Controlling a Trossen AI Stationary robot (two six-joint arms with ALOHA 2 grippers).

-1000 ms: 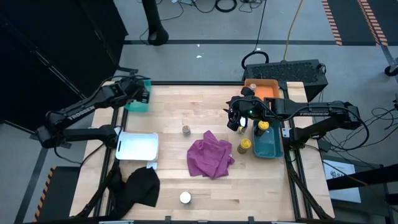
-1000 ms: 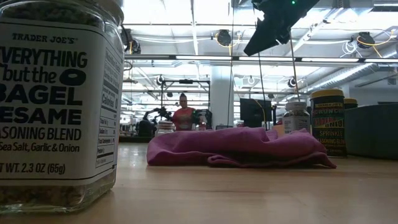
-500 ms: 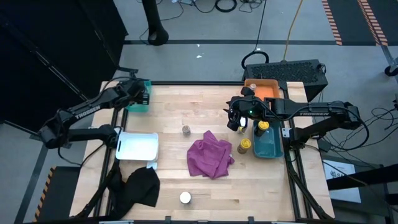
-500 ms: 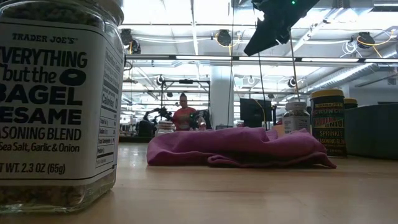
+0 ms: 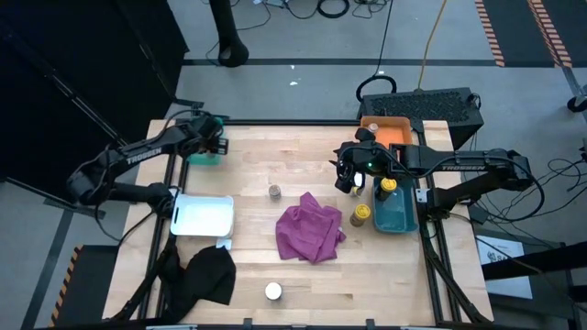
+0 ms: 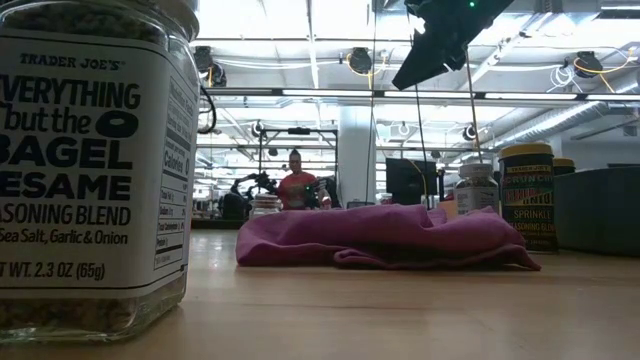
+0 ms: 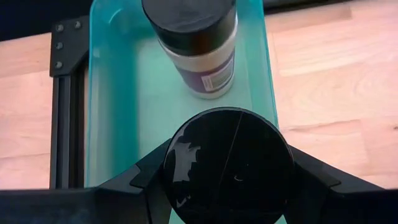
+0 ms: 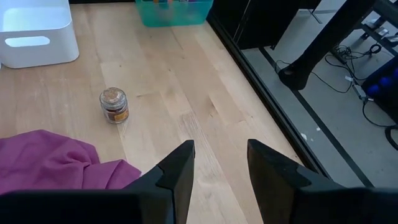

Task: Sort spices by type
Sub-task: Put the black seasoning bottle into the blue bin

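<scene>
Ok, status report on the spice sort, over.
Left gripper shut on black-lidded jar over teal tray. Right gripper open, empty, above table. Nothing blocking.

Glossy black lid (image 7: 228, 165), translucent teal tray (image 7: 124, 93)

bagel seasoning jar (image 6: 90, 160) cropped at frame edge, distant person (image 6: 297, 185) blurred

The wooden table (image 5: 257, 266) carries a teal tray (image 5: 204, 156) far left, a white tray (image 5: 202, 216) and black cloth (image 5: 209, 275) near left, a magenta cloth (image 5: 310, 231) mid-table, orange (image 5: 387, 131) and blue trays (image 5: 394, 213) right, and scattered spice jars (image 5: 274, 192).
</scene>
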